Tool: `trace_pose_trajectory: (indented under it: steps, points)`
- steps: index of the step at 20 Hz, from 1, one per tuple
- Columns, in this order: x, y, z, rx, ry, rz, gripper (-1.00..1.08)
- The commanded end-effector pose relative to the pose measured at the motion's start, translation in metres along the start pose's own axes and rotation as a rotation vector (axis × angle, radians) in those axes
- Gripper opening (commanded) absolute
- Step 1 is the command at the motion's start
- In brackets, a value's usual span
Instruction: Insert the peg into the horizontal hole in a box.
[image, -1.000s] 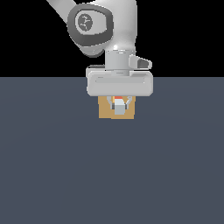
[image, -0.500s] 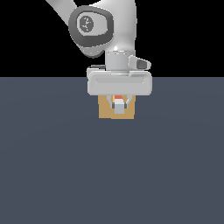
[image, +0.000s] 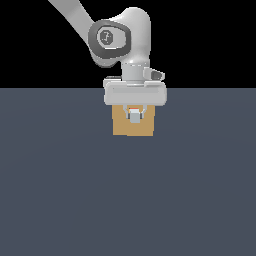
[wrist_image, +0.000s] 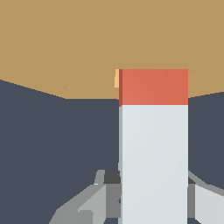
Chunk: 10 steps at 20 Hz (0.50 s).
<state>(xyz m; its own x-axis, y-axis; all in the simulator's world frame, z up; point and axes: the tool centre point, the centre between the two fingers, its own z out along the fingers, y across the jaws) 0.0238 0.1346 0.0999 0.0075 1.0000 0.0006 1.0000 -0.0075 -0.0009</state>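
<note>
The tan box (image: 133, 125) stands on the dark floor, partly behind my gripper (image: 135, 118). The gripper is shut on the peg (image: 134, 113), whose pale end faces the camera with a sliver of orange-red above it. In the wrist view the peg (wrist_image: 154, 148) runs from between my fingers (wrist_image: 109, 192) to the box face (wrist_image: 78, 43). Its pale part is near the fingers and its orange-red tip meets the face. A thin lighter edge of the hole (wrist_image: 117, 78) shows beside the tip. The rest of the hole is hidden by the peg.
The dark grey floor (image: 65, 190) spreads around the box in the exterior view. The arm's wrist and hand body (image: 135, 92) hang directly over the box's upper edge.
The arm and gripper have shifted slightly; the peg's orange part looks shorter in front of the box than one second ago. The box has not moved.
</note>
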Motion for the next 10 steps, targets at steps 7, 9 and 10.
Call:
trace_pose_trajectory:
  steps: [7, 9, 10]
  points:
    - [0.0222, 0.0019, -0.001, -0.002, 0.0, 0.002, -1.0]
    - [0.0196, 0.0024, -0.001, -0.002, 0.0, 0.002, -1.0]
    - [0.0192, 0.0025, -0.001, -0.002, 0.0, 0.002, -1.0]
